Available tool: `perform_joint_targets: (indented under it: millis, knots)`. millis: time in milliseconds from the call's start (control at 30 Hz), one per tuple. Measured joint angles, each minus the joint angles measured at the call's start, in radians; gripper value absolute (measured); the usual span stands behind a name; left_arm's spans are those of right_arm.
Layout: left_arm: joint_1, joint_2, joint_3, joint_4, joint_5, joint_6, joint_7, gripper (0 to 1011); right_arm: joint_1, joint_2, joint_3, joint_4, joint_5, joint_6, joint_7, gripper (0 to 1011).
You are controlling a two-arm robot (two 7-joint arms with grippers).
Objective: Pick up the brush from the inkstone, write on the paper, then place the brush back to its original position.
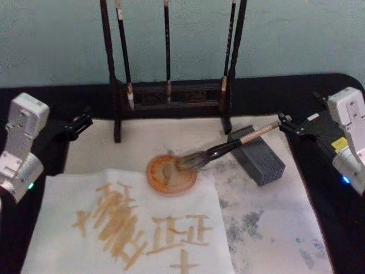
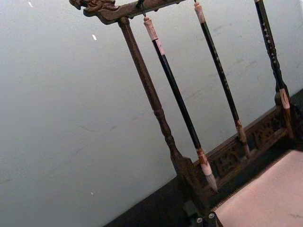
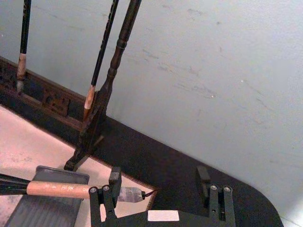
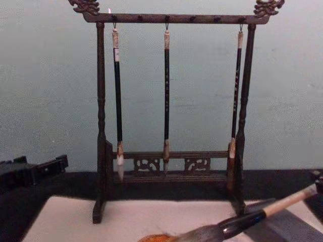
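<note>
The brush [image 1: 228, 148] lies tilted. Its grey-brown tuft rests in a round orange dish [image 1: 171, 174] and its pale handle leans on the grey rectangular inkstone [image 1: 259, 157]. My right gripper [image 1: 287, 124] is open at the end of the pale handle. In the right wrist view the handle [image 3: 57, 189] passes one finger [image 3: 105, 198], and its tip lies between the open fingers of my right gripper [image 3: 159, 176], untouched. The paper [image 1: 68, 194], white with ochre strokes, lies at the front left. My left gripper [image 1: 80, 123] hangs idle at the mat's left edge.
A dark wooden brush rack [image 1: 171, 94] with three thin hanging brushes stands at the back, on a beige mat [image 1: 142, 137]. A grey-stained white sheet [image 1: 274, 222] covers the front right. The black tabletop [image 1: 319, 217] borders the sheets. The chest view shows the rack [image 4: 166, 166] and the brush [image 4: 242, 219].
</note>
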Motion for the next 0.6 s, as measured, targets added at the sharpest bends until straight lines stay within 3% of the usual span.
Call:
perform_joint_targets:
  millis: [600]
  knots:
    - [0.000, 0.000, 0.000, 0.000, 0.000, 0.000, 0.000, 1000, 0.000, 0.000, 0.000, 0.000, 0.000, 0.000, 0.000, 1006]
